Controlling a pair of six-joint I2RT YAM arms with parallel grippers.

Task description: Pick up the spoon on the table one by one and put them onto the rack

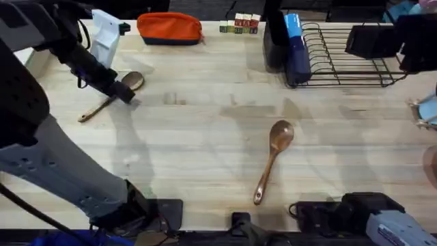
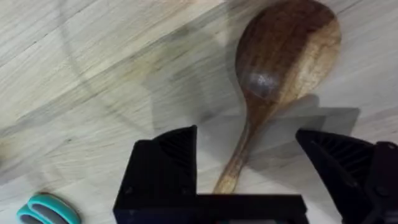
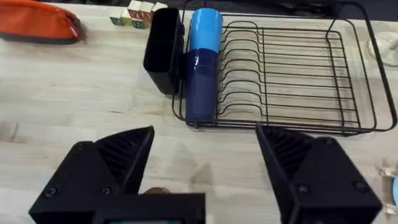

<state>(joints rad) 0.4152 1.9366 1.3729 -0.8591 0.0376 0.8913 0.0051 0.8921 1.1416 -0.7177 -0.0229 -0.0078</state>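
Pale wood planks with visible grain make up the table (image 1: 205, 130), the biggest thing before me. At its far right stands the black wire rack (image 1: 348, 58), its upright plate dividers bare, a blue tumbler resting on the wire floor. At the rack's left end are a tall black holder (image 3: 163, 46) and the blue tumbler (image 3: 202, 62) side by side; I cannot see what, if anything, sits inside them.

Two brown wooden spoons lie flat on the table, well apart from each other and from the rack. The middle spoon (image 1: 272, 158) has its glossy oval bowl pointing away from me and its thin handle running back toward my bases. The left spoon (image 1: 109, 96) lies at the far left, bowl toward the back, handle slanting down to the left.

My left gripper (image 1: 124, 92) hangs right over that left spoon, jaws spread wide; in the left wrist view the handle runs between my black fingers (image 2: 165, 168) without either one touching it. My right gripper (image 3: 202, 180) is also spread wide, holding nothing, and faces the rack across bare table.

An orange pouch (image 1: 169, 29) lies along the far edge, and small teal scissor handles (image 2: 46, 210) sit near my left gripper.
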